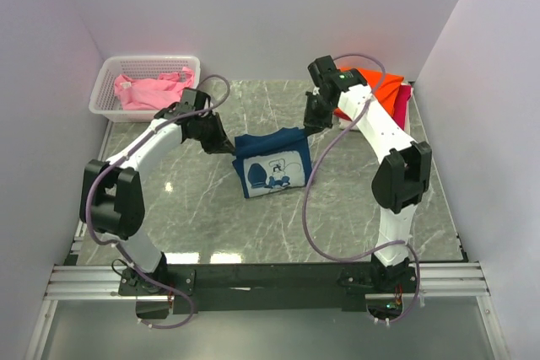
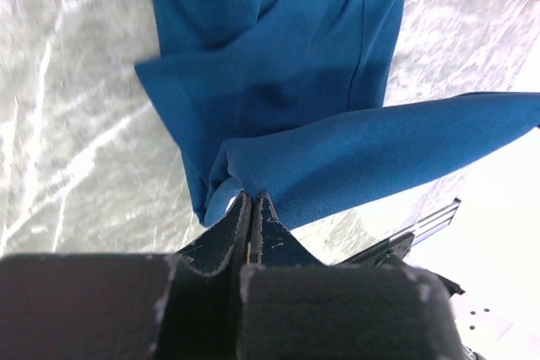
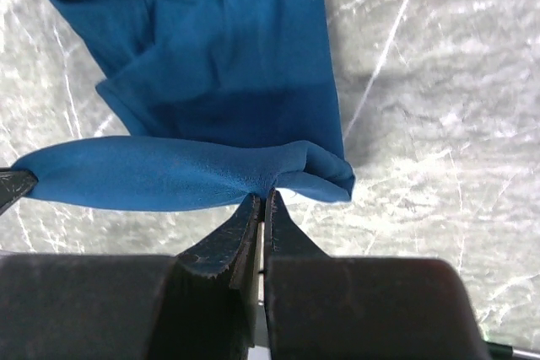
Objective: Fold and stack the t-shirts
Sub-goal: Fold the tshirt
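Surface point(image 1: 202, 217): grey marbled slab, your two arms bolted at its near edge.

Navy t-shirt point(image 1: 272, 166): hangs over the middle of the surface with the print facing the overhead camera. It is strung by its top edge between your arms. It looks doubled over. You cannot tell whether the lower edge touches the slab.

Basket point(image 1: 108, 82): far left corner, with a pink t-shirt point(image 1: 152, 90) heaped inside.

Orange t-shirt point(image 1: 384, 86): far right corner, with a magenta t-shirt point(image 1: 404, 99) showing at its right side. Likely the stack in progress.

Step, as judged: mid-fold on the navy shirt. Your next move calls for both arms travelling together, so the held edge comes down level and the fold lands square. A lag on either side would skew it.

Left end effector point(image 2: 251, 201): fingers pressed together, pinching a bunched corner of navy cloth.

Right end effector point(image 3: 261, 200): likewise closed, pinching the rolled top edge at the opposite corner, with the cloth running off toward your other arm.
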`<state>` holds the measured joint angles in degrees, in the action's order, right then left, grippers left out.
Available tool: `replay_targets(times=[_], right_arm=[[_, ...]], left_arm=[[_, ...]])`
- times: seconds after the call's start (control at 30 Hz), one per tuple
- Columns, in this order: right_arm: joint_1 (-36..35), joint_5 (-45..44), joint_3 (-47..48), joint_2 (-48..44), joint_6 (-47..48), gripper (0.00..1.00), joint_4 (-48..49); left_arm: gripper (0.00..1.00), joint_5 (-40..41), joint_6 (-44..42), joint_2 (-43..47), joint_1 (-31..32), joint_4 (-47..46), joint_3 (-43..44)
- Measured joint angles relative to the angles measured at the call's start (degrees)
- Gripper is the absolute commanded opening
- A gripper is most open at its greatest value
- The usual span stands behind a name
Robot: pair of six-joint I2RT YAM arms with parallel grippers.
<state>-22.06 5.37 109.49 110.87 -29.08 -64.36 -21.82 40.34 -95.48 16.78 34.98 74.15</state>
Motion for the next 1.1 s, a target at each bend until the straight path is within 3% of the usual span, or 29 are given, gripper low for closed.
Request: replay_targets(times=[0.4, 1.1], right_arm=[[0.9, 0.5, 9.9, 8.7, -1.1, 0.0, -0.7], [2.1, 1.4, 11.7, 16.2, -3.0, 0.0, 1.1]], left_arm=[[0.0, -4.3, -3.3, -9.7, -4.3, 0.3, 8.8], [0.0, -9.5, -5.2, -22.1, -7.0, -1.5, 15.5]])
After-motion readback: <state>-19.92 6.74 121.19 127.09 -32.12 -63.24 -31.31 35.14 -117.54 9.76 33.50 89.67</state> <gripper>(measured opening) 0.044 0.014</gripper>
